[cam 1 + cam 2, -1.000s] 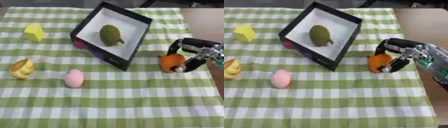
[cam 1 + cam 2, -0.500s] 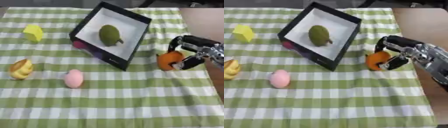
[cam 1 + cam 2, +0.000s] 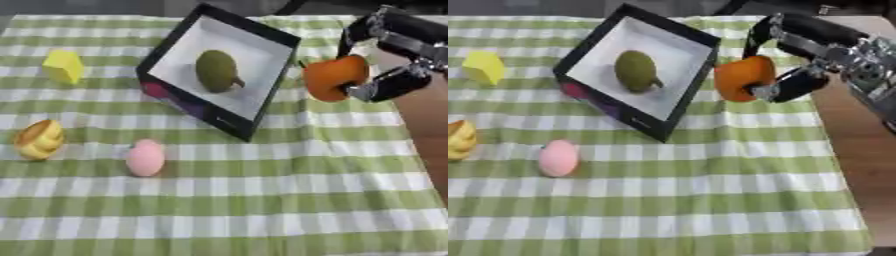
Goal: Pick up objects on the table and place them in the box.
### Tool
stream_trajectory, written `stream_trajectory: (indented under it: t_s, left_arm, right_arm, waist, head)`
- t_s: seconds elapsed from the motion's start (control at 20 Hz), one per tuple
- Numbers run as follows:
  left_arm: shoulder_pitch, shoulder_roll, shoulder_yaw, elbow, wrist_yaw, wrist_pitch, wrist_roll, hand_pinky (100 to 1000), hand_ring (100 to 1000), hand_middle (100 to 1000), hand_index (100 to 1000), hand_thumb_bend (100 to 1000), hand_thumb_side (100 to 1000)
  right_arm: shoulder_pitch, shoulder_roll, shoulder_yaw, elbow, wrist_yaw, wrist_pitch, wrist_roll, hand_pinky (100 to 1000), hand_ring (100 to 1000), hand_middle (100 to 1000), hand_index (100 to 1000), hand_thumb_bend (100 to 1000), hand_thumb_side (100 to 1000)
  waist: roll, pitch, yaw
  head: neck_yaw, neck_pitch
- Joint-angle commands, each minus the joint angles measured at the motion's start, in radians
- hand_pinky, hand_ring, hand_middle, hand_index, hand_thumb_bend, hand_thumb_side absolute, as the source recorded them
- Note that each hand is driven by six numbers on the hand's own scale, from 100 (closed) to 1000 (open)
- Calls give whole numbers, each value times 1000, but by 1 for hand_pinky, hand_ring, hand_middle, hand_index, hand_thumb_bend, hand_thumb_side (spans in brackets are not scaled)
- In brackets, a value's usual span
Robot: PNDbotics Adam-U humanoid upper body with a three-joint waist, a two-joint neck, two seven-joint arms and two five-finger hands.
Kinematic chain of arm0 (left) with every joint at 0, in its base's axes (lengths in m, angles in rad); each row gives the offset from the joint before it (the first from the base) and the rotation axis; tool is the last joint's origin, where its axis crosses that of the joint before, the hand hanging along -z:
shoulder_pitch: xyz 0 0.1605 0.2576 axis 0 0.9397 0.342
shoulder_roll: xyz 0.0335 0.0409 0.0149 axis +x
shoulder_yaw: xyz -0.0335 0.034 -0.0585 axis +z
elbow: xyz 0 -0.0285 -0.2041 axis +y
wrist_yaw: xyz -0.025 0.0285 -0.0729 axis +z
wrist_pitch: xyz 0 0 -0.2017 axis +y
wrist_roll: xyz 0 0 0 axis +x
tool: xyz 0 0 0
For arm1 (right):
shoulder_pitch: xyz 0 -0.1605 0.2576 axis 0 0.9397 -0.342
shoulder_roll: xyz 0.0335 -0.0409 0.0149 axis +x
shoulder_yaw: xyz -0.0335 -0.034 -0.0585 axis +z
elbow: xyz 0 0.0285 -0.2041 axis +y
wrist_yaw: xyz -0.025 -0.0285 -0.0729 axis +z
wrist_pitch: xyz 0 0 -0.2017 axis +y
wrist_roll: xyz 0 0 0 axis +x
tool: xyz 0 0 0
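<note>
right hand (image 3: 794, 82) fingers curl around an orange fruit (image 3: 741, 79), held just beside the box's (image 3: 671, 120) right edge. the right eye view shows more wrist. 1 green fruit (image 3: 217, 70) lies inside; yellow block (image 3: 63, 66), pink egg (image 3: 145, 157) sit on the cloth (image 3: 262, 200).

Orange fruit (image 3: 331, 77) beside black box (image 3: 263, 102) holding green fruit (image 3: 216, 70); pink (image 3: 145, 157), yellow (image 3: 64, 65) pieces on cloth.

Perhaps a home dining table (image 3: 420, 125), given the green checked tablecloth (image 3: 262, 200).
</note>
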Motion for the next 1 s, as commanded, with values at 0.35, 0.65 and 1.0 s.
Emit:
stream_trajectory:
  t_s: [0.35,0.65,1.0]
  left_arm:
    - [4,25,-3,-15,-5,0,-7,988,670,722,805,272,803]
    - [9,32,-7,-12,-3,-1,-11,988,670,722,804,271,801]
    - [4,35,-12,-10,0,-2,-17,988,669,721,804,272,800]
  right_arm:
    - [-342,22,57,83,-62,36,83,809,680,535,533,142,100]
    - [-599,190,175,380,74,-28,181,813,682,539,534,246,100]
    - [-722,340,242,711,202,-166,240,815,683,541,534,262,100]
  waist:
    - [-14,-34,26]
    - [-12,-39,57]
    - [-11,-33,76]
  head:
    - [-25,-3]
    - [-50,-3]
    - [-69,-3]
